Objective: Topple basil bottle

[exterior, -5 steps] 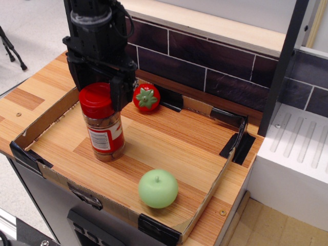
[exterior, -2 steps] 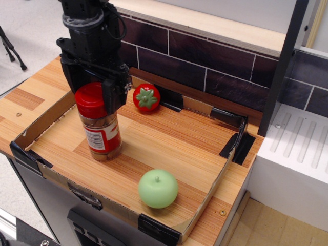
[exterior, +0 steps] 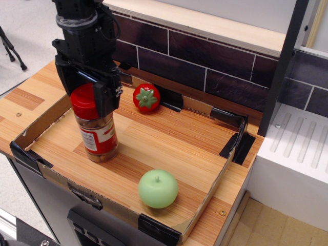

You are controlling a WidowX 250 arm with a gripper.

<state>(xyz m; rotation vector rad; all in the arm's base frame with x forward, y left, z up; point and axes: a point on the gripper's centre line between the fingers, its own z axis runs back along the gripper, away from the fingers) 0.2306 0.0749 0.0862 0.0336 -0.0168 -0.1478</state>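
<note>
The basil bottle [exterior: 97, 134] is a clear jar with a red lid [exterior: 83, 101], a red-and-white label and brownish contents. It stands at the left of the cardboard tray [exterior: 205, 202], its top leaning slightly left. My black gripper [exterior: 98, 100] hangs over it from the upper left. One finger [exterior: 107, 95] presses against the right side of the lid. The other finger is hidden behind the lid, so the gap does not show.
A red toy tomato [exterior: 146, 97] sits by the tray's back wall. A green apple [exterior: 158, 188] lies near the tray's front edge. A dark tiled wall [exterior: 205, 56] runs behind, and a white drain rack [exterior: 300, 154] stands to the right.
My gripper has moved left, and the bottle has moved left with it. The bottle's lid has shifted about as far as its base, so it still leans slightly left.
</note>
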